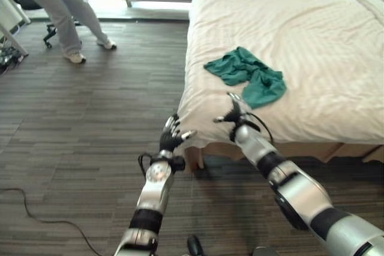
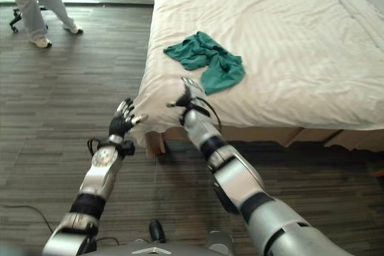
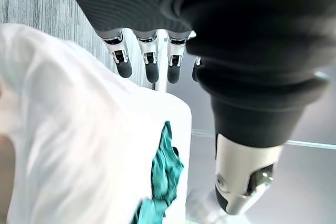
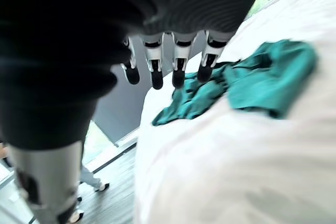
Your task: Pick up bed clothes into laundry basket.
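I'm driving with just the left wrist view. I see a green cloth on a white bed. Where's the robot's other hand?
Observer: The right hand is open over the near edge of the white-sheeted bed. It is just short of the crumpled teal-green cloth and not touching it.
Operator: Is my left hand above the bed too?
Observer: No. The left hand is open close beside the bed's near corner, above the dark wooden floor.
Operator: Is anybody else in the room?
Observer: Yes, a person in light trousers stands on the floor, far off to the robot's left.
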Available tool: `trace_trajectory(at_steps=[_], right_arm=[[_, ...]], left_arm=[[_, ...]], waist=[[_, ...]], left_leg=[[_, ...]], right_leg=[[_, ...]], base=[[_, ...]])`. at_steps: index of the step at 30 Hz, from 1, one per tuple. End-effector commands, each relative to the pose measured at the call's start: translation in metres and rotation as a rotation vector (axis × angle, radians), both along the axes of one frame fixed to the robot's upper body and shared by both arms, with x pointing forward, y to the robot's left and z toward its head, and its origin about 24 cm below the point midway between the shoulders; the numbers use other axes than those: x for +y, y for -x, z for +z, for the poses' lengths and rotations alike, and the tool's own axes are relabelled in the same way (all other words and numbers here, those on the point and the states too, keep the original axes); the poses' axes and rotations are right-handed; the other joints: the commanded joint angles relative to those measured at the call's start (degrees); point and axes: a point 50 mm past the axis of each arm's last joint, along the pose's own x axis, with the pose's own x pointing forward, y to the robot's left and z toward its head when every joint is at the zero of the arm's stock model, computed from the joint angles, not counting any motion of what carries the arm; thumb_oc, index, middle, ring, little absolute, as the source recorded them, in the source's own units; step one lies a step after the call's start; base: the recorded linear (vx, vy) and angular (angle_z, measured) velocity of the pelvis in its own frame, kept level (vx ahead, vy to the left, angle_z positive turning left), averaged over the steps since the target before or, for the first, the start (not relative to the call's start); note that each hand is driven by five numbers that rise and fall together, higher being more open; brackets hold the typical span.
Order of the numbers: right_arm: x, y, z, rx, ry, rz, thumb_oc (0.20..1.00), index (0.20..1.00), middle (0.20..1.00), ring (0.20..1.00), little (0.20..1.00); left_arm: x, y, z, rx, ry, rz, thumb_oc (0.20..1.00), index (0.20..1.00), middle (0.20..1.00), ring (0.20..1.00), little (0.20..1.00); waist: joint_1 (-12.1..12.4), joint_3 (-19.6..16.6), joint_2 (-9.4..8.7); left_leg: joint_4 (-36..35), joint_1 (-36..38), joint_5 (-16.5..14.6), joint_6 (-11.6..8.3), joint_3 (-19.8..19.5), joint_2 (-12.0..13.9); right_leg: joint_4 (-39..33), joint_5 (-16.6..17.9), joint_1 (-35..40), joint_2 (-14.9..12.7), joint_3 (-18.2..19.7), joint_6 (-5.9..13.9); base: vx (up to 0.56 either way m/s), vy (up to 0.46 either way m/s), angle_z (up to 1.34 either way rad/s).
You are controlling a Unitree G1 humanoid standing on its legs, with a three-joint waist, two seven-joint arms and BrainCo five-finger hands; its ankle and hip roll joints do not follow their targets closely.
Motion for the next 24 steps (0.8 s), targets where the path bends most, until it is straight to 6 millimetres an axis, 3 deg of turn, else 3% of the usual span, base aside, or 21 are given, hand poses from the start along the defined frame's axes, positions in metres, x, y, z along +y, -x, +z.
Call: trace_trajectory(at_steps=[1, 2, 3, 5, 7, 10, 11, 16, 24], right_arm=[[-0.021, -0.014, 0.040, -0.189, 0.063, -0.106, 1.000, 1.000, 1.000, 1.000, 1.000], [-0.033, -0.019, 0.052, -0.226, 0.122, -0.154, 1.000, 1.000, 1.000, 1.000, 1.000], [-0.033, -0.020, 0.054, -0.231, 0.123, -0.155, 1.000, 1.000, 1.000, 1.000, 1.000], [-0.057, -0.027, 0.089, -0.319, 0.232, -0.262, 1.000, 1.000, 1.000, 1.000, 1.000], [-0.062, -0.028, 0.094, -0.325, 0.249, -0.282, 1.000, 1.000, 1.000, 1.000, 1.000], [-0.063, -0.028, 0.095, -0.330, 0.284, -0.292, 1.000, 1.000, 1.000, 1.000, 1.000], [-0.072, -0.028, 0.100, -0.343, 0.298, -0.335, 1.000, 1.000, 1.000, 1.000, 1.000], [-0.078, -0.029, 0.104, -0.356, 0.317, -0.338, 1.000, 1.000, 1.000, 1.000, 1.000], [-0.081, -0.029, 0.082, -0.270, 0.281, -0.334, 1.000, 1.000, 1.000, 1.000, 1.000]], left_arm=[[-0.023, -0.022, 0.044, -0.132, -0.041, -0.041, 1.000, 1.000, 1.000, 1.000, 1.000], [-0.035, -0.030, 0.052, -0.131, -0.036, -0.070, 1.000, 1.000, 1.000, 1.000, 1.000], [-0.036, -0.031, 0.054, -0.135, -0.035, -0.070, 1.000, 1.000, 1.000, 1.000, 1.000], [-0.058, -0.047, 0.078, -0.158, -0.034, -0.122, 1.000, 1.000, 1.000, 1.000, 1.000], [-0.061, -0.049, 0.084, -0.167, -0.035, -0.122, 1.000, 1.000, 1.000, 1.000, 1.000], [-0.067, -0.052, 0.088, -0.162, -0.050, -0.142, 1.000, 1.000, 1.000, 1.000, 1.000], [-0.078, -0.056, 0.093, -0.144, -0.029, -0.154, 1.000, 1.000, 1.000, 1.000, 1.000], [-0.089, -0.059, 0.103, -0.152, 0.022, -0.167, 1.000, 1.000, 1.000, 1.000, 1.000], [-0.122, -0.052, 0.132, -0.248, 0.140, -0.245, 1.000, 1.000, 1.000, 1.000, 1.000]], waist=[[-2.8, 1.2, -2.26], [-3.9, 2.1, -2.34], [-3.9, 2.2, -2.21], [-5.1, 4.0, -1.37], [-5.5, 4.4, -0.99], [-5.4, 4.2, -1.30], [-5.9, 3.8, -1.31], [-7.4, 3.9, -0.55], [-9.0, 3.1, 1.16]], left_leg=[[0.3, 3.8, -3.5, -4.13, 0.4, 4.3], [0.3, 4.1, -4.2, -3.88, -1.7, 3.1], [0.3, 3.9, -4.3, -3.84, -1.7, 3.1], [0.3, 4.2, -5.1, -3.73, -4.6, 2.7], [0.3, 4.2, -5.3, -3.61, -5.4, 2.5], [0.3, 4.4, -5.2, -3.75, -6.0, 1.7], [0.3, 4.7, -5.4, -4.02, -6.7, 1.4], [0.3, 5.3, -6.6, -4.77, -7.4, 1.8], [0.3, 9.0, -7.7, -7.48, -5.5, 3.2]], right_leg=[[-18.5, 11.0, 5.4, 3.8, 4.9, -2.30], [-19.8, 12.8, 2.1, 4.8, 9.3, -2.25], [-19.8, 12.8, 1.9, 4.8, 9.3, -2.20], [-19.8, 15.6, -5.8, 4.3, 10.9, -0.96], [-19.8, 16.0, -7.1, 4.4, 10.8, -0.97], [-19.8, 16.0, -6.0, 3.0, 7.7, -1.68], [-19.8, 17.9, -4.7, 2.4, 6.0, -2.17], [-19.8, 18.5, -3.4, 3.2, 6.1, -3.39], [-19.8, 16.2, -0.2, 5.2, 5.9, -5.24]], base=[[0.24, -0.020, 0.94], [0.24, -0.021, 0.87], [0.18, -0.066, 0.43], [0.18, -0.118, 0.85], [0.10, -0.061, 0.70], [0.16, -0.115, 0.39], [0.13, -0.152, -0.09], [0.12, -0.156, 0.03], [0.13, -0.150, 0.02]])
